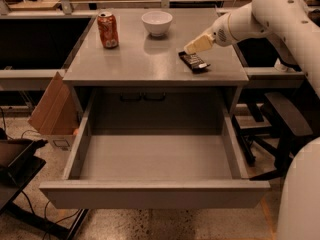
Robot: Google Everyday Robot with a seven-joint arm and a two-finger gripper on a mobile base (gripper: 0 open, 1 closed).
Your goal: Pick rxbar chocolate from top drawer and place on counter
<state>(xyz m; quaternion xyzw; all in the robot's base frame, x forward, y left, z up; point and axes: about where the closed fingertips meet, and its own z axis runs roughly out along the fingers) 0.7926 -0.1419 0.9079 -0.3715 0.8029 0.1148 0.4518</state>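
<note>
The rxbar chocolate point(194, 61), a flat black bar with pale lettering, lies on the grey counter point(150, 59) near its right front part. My gripper point(192, 48) hangs just above the bar's far end, at or very close to it; it no longer grips the bar. The white arm point(260, 14) reaches in from the upper right. The top drawer point(155, 159) is pulled fully out below the counter, and its grey floor is bare.
An orange soda can point(108, 30) stands at the counter's back left and a white bowl point(157, 23) at the back middle. A cardboard box point(50, 109) leans left of the cabinet. A dark chair point(285, 119) stands to the right. Wooden tables lie behind.
</note>
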